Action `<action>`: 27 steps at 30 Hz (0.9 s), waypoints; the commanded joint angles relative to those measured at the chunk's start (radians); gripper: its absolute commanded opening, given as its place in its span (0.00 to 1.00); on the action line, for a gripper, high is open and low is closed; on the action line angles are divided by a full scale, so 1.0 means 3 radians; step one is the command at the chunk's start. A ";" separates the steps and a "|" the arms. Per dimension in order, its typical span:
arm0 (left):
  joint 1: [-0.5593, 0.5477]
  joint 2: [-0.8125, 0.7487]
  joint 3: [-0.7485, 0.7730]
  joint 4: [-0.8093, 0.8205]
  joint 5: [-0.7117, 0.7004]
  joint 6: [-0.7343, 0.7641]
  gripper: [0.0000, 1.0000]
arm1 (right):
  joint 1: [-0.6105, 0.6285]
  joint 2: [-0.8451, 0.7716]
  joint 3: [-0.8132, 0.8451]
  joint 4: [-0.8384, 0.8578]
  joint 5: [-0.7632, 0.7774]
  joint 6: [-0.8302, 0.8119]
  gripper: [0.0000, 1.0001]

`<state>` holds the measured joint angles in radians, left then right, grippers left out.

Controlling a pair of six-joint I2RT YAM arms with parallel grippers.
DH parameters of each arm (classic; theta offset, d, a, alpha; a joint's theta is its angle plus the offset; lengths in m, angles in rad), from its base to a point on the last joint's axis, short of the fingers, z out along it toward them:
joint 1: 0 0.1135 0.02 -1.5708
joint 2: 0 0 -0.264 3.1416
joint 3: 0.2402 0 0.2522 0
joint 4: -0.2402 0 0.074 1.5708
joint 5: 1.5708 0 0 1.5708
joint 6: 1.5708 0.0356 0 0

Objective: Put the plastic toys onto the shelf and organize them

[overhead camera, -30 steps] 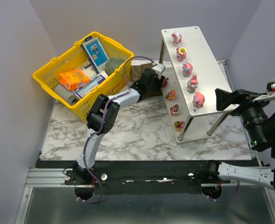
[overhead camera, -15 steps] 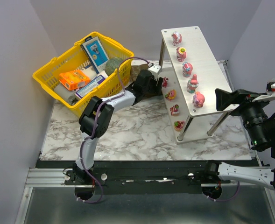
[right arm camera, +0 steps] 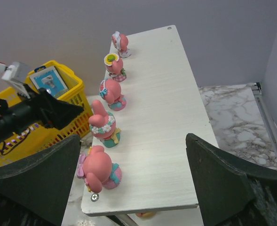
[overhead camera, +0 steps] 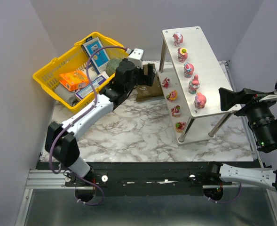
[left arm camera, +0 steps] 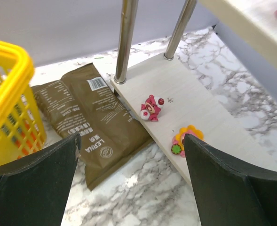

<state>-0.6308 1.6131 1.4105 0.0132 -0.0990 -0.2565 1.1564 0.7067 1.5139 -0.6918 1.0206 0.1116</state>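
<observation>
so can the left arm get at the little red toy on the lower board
Probably yes. The left claw is open and faces the red toy on the lower board, with nothing between them. The brown packet lies off to the side and the shelf legs stand behind the toy.

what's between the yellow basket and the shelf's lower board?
A brown packet lies flat between the yellow basket and the shelf, reaching the board's edge. Clearest in the left wrist view.

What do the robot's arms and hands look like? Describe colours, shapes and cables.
Both the left arm and right arm have white links between black joints. A purple cable loops along the left one. The left hand and right hand are black, each with two broad wedge-shaped fingers.
</observation>
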 commanded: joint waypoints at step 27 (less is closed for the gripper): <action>-0.0030 -0.2253 -0.0811 -0.1782 -0.0079 -0.0142 0.99 | -0.0010 0.0073 0.0072 0.0128 0.0014 -0.0188 1.00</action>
<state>-0.6369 0.9653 1.1824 -0.4763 -0.1162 -0.3416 1.1564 0.7216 1.5261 -0.6762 1.0046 0.0517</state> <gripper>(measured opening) 0.988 0.997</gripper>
